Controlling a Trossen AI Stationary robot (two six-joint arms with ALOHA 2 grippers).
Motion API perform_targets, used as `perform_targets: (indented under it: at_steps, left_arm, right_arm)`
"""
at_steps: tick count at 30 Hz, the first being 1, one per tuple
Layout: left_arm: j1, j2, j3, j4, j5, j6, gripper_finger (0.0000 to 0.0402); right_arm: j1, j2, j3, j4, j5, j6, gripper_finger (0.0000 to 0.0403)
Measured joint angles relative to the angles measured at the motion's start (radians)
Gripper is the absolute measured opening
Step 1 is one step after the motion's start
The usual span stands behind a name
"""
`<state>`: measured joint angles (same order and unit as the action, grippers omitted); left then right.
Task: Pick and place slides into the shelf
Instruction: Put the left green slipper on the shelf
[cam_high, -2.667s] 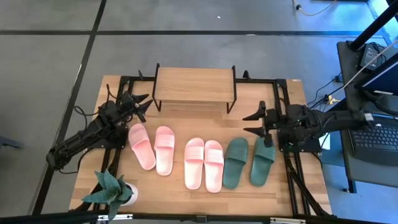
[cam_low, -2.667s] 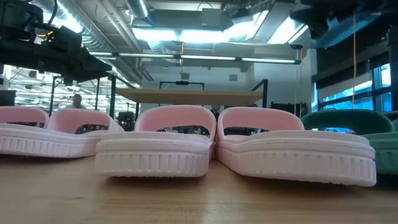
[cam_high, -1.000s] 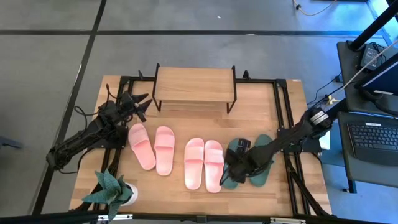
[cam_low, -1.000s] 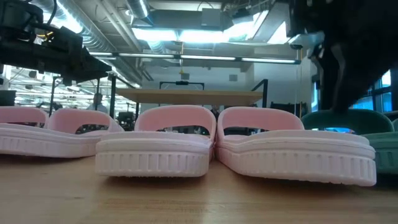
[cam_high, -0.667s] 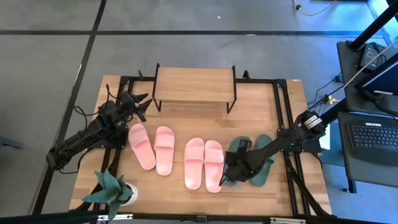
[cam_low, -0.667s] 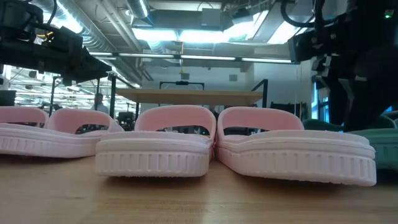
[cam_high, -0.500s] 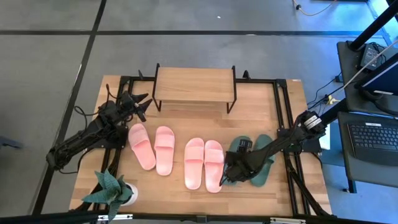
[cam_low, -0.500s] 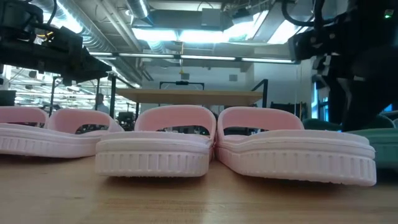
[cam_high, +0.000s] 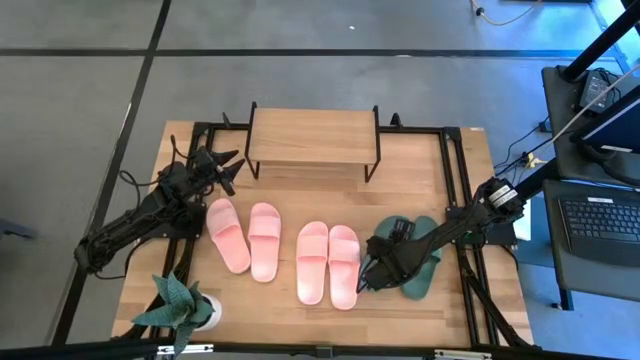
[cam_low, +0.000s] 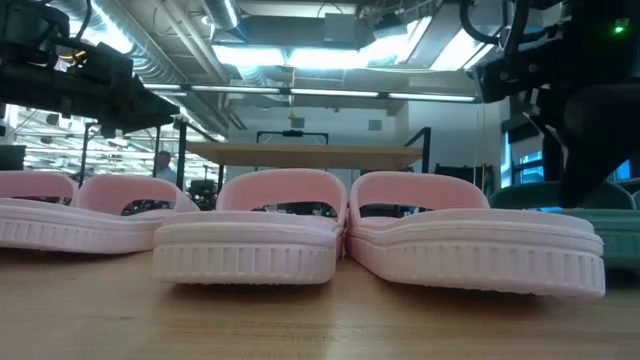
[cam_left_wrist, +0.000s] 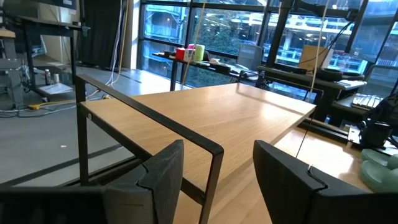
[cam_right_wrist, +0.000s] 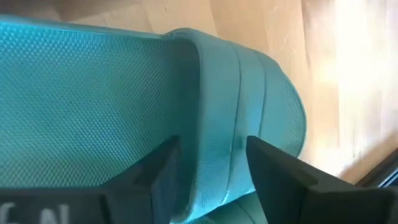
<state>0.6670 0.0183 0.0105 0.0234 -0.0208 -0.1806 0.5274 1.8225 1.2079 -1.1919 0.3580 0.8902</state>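
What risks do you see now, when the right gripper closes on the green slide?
1. The right gripper straddles the strap of the dark green slide near one edge, so the hold could slip when it lifts.
2. The other green slide and a pink slide lie very close, so either might be dragged along.
3. The shelf is narrow; a tilted slide could catch its black frame.

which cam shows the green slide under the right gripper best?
Right wrist view: the green slide fills the picture, strap between the right gripper fingers. High view shows the arm covering most of it. Low view catches only a green sliver. Left wrist view shows a bit at the picture's edge.
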Motion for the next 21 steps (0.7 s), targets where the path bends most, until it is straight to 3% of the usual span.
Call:
perform_targets:
  at_steps: [9,16,21]
  left_arm:
    - [0.000,0.000,0.000,0.000,0.000,0.000,0.0186]
    - [0.000,0.000,0.000,0.000,0.000,0.000,0.0186]
    - [0.000,0.000,0.000,0.000,0.000,0.000,0.0186]
  right_arm:
    - [0.001,-0.001,0.000,-0.002,0.004,-0.009,0.0017]
    - [0.001,-0.001,0.004,-0.022,0.008,-0.012,0.0015]
    - [-0.002,0.000,0.077,-0.164,0.029,-0.020,0.0015]
